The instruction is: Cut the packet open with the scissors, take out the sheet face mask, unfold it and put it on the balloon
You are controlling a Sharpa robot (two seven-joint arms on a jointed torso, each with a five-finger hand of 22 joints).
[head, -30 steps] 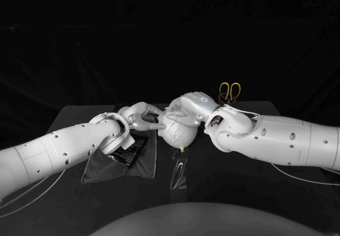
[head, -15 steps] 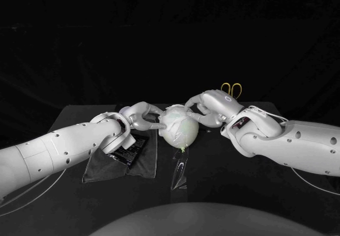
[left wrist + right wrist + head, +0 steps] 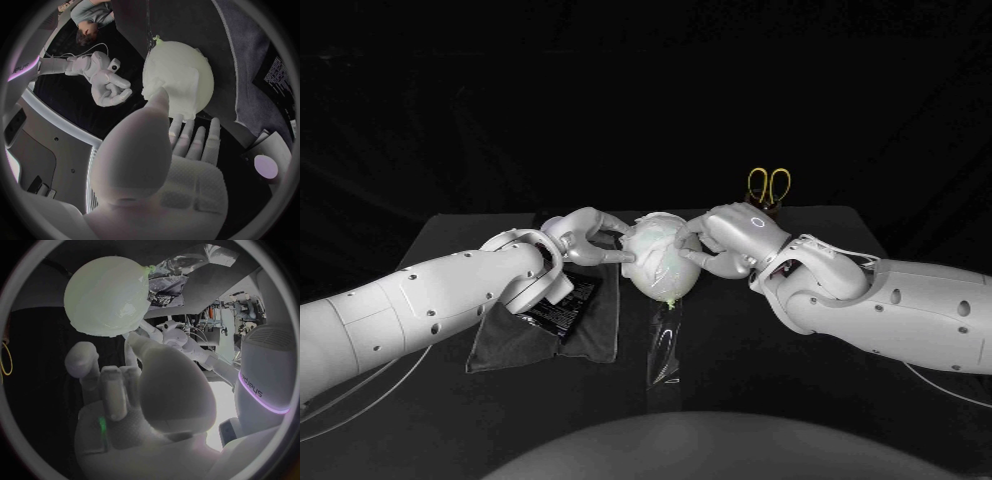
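The pale balloon [image 3: 662, 264] stands at the table's middle, knot towards me, with the white sheet mask [image 3: 181, 82] draped over it. My left hand [image 3: 589, 240] reaches in from its left, and its fingertips [image 3: 160, 96] touch the mask's edge. My right hand [image 3: 715, 243] is at the balloon's right side, fingers loosely bent against it and holding nothing. The black packet [image 3: 568, 300] lies under my left wrist on a dark cloth. The yellow-handled scissors [image 3: 766, 186] stand at the table's far edge, behind my right hand.
A dark cloth [image 3: 538, 340] covers the table's left part. A clear plastic strip [image 3: 665, 345] runs from the balloon's knot towards me. A small pale lilac round thing [image 3: 266, 166] sits by my left hand.
My right hand lifted off the balloon's top, swung out to the right, then came back against the balloon's right side. My left hand and the balloon stayed put.
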